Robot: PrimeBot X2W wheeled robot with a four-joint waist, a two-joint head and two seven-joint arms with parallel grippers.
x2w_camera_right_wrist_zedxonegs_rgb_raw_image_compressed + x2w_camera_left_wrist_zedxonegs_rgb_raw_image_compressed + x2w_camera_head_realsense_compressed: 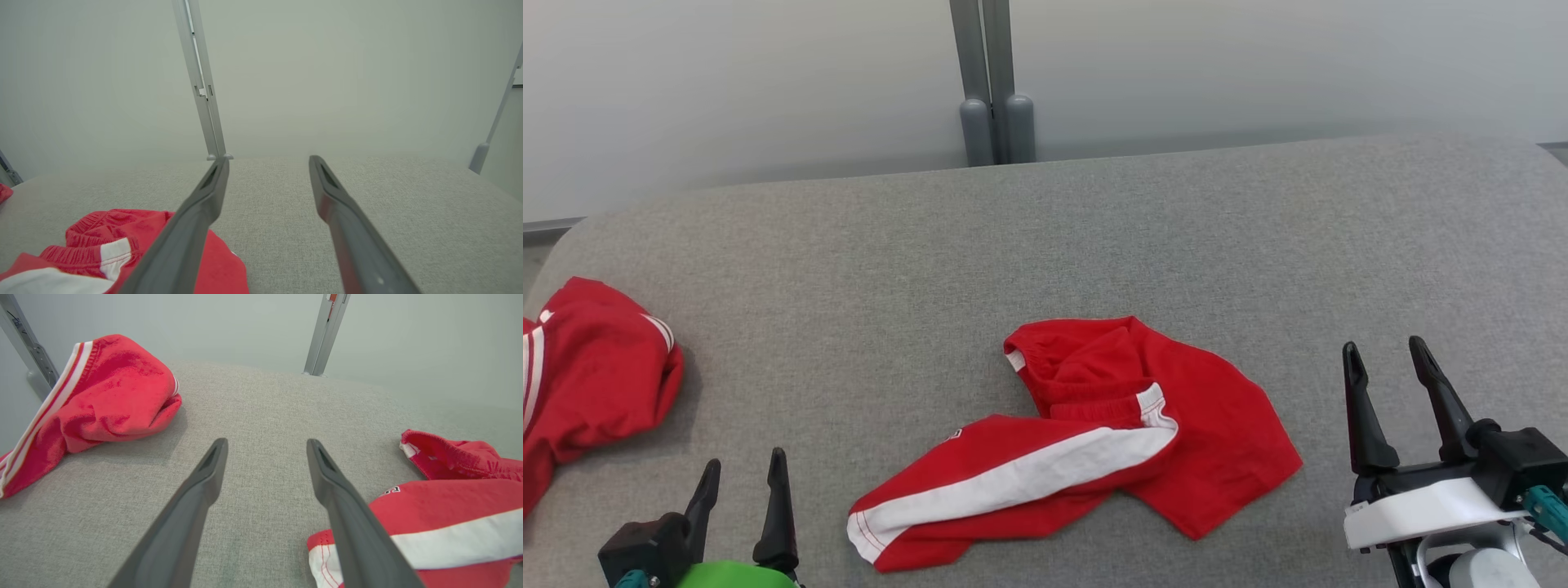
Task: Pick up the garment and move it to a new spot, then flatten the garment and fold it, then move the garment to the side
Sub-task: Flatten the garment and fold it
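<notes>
Stretching across the room in front of me is a broad desk (1094, 229) covered in grey woven cloth, flat and faintly nubbly, with rounded far corners. Behind it stands a pale, frosted wall (727, 82), split by a grey metal post (992, 90) whose two rounded feet sit just past the desk's far edge.

The garment (1111, 425) lies crumpled near the middle of the desk, towards the near side, between the two hands. It is soft red knit with a gathered, elastic-looking band, a wide white stripe along one side and a white hem stitched in red. One part is bunched up and the striped part trails out towards the left.

A second red garment (596, 376) with thin white stripes sits in a rounded heap at the desk's left edge, well apart from the first.

The right hand (1384, 346), with dark tapered fingers on a white housing, stands spread wide with nothing in it, just right of the garment. The left hand (745, 460) is likewise wide apart and empty over bare grey cloth, with the garment's striped end just beside it.
</notes>
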